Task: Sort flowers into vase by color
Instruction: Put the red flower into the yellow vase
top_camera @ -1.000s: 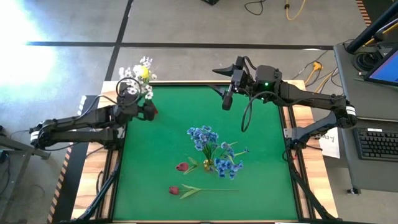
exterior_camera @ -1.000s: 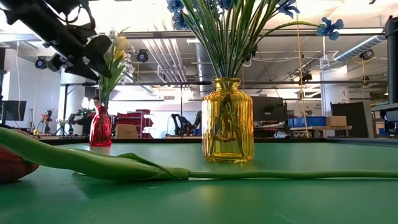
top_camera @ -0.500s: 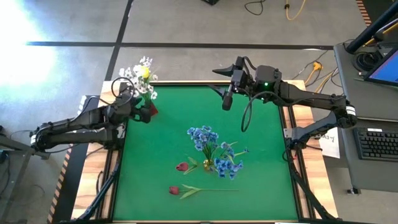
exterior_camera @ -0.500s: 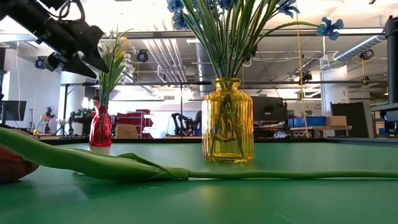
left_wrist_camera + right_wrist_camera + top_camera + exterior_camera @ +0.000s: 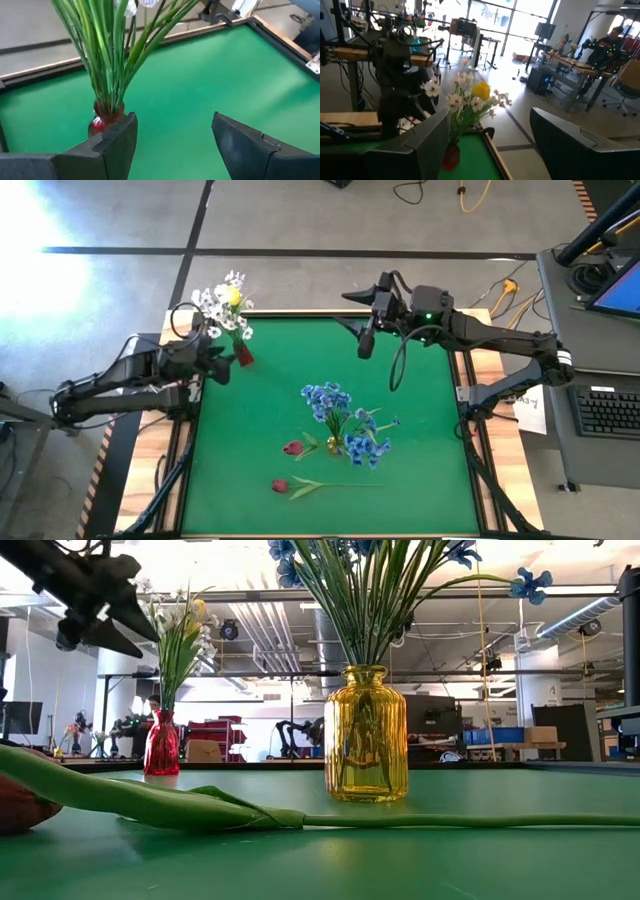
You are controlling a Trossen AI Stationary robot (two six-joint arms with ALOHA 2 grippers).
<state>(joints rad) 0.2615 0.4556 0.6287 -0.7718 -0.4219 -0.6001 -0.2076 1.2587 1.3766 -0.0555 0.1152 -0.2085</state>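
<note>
Left end effector [image 5: 222,362]: fingers spread wide, empty, just beside the red vase [image 5: 243,355] holding white blossoms [image 5: 212,302] and a yellow tulip [image 5: 232,297] at the green surface [image 5: 420,470] far-left corner; right end effector [image 5: 366,317]: fingers wide apart, empty, raised over the far edge; yellow vase [image 5: 334,444] with blue flowers [image 5: 325,399] mid-surface; two red tulips [image 5: 292,448] lying beside it, nearer the front.

A grey concrete floor [image 5: 300,220] crossed by dark seams is seen around the table, with bright light pooled at the far left. Exposed ducts [image 5: 290,625] run below the ceiling. Large sunlit windows [image 5: 490,20] and cluttered workbenches [image 5: 370,52] are shown; a keyboard [image 5: 610,410] lies on a desk at right.
</note>
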